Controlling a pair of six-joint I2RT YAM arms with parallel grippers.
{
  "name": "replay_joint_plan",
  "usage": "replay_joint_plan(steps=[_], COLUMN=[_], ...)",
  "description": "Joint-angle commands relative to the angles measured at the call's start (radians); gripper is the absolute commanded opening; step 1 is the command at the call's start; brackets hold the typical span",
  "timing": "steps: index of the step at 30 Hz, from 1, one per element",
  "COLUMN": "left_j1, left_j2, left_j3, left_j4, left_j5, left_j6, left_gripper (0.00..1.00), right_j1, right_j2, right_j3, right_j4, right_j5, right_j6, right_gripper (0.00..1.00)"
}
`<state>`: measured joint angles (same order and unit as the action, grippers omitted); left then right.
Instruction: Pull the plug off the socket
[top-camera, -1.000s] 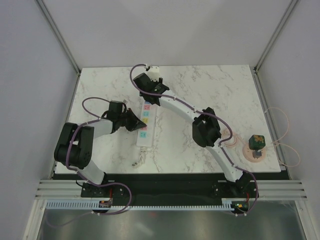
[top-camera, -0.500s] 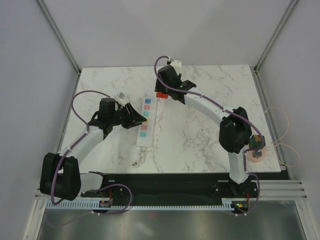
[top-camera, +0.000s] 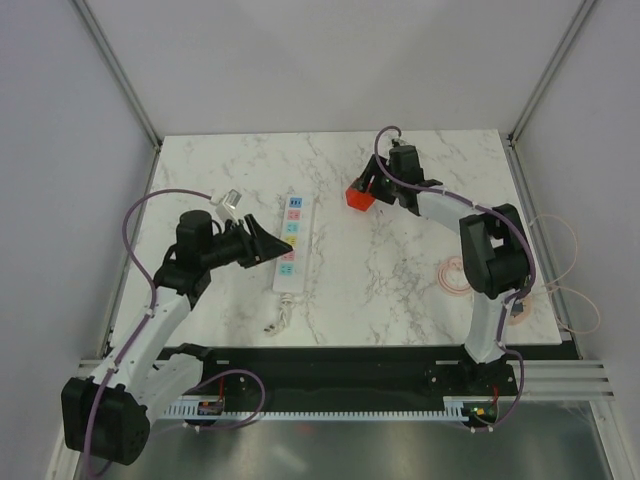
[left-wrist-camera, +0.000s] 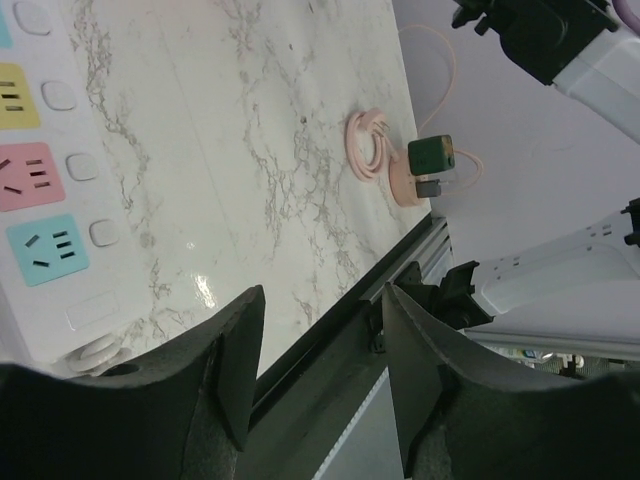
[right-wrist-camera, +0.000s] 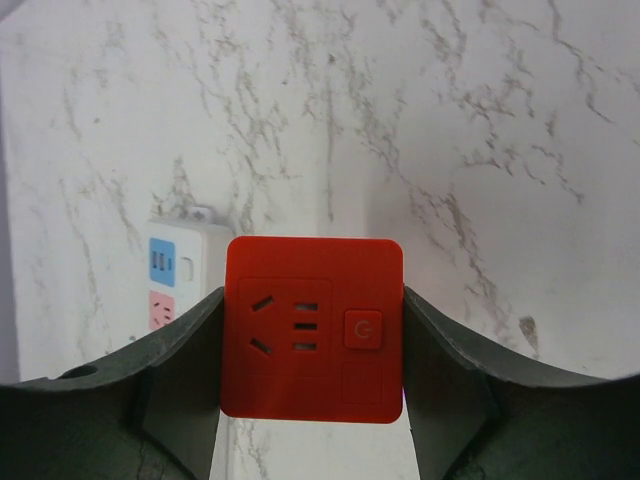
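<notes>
The red-orange plug (right-wrist-camera: 312, 325) is off the socket, clamped between the fingers of my right gripper (right-wrist-camera: 313, 300), with its outlet face and button toward the camera. From above, the plug (top-camera: 358, 196) hangs in the right gripper (top-camera: 362, 193) over the marble, right of the far end of the socket (top-camera: 290, 240). The socket, a white power strip, lies flat with all its coloured outlets bare. My left gripper (top-camera: 270, 246) is at the strip's left side, open and empty. In the left wrist view the left gripper (left-wrist-camera: 322, 300) frames only the table edge, with the socket (left-wrist-camera: 80, 200) at the left.
A pink cable coil (top-camera: 452, 275) lies at the right of the table, partly under the right arm. In the left wrist view a dark green cube (left-wrist-camera: 432, 155) sits by the pink cable coil (left-wrist-camera: 370, 145). The strip's short white cord (top-camera: 281, 315) curls toward the near edge.
The right arm has carried the plug off the strip's far end and to the right. The left gripper went from shut to open and rose well above the table by the strip.
</notes>
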<state>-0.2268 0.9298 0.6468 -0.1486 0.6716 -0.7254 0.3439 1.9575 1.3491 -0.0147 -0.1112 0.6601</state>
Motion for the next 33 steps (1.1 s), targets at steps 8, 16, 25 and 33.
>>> replay_joint_plan(steps=[8,16,25,33], left_j1=[-0.002,-0.023,-0.129,-0.184], left_j2=[0.015,0.109,0.267,0.331], left_j3=[0.011,0.157,0.303,0.352], left_j4=[-0.063,-0.227,-0.345,-0.382], left_j5=[0.016,-0.121,-0.334,-0.431], left_j6=[0.040,0.161,0.242,0.261], left_gripper=[0.63,0.69,0.72,0.75], right_j1=[-0.028,-0.028,-0.028,-0.032], right_j2=[0.112,0.158,0.164,0.152], right_j3=[0.022,0.035,0.044,0.048], right_j4=[0.367,0.361,0.288,0.225], right_j5=[-0.315,-0.318,-0.288,-0.255], right_j6=[0.107,0.095,0.036,-0.023], right_gripper=[0.13,0.25,0.50,0.75])
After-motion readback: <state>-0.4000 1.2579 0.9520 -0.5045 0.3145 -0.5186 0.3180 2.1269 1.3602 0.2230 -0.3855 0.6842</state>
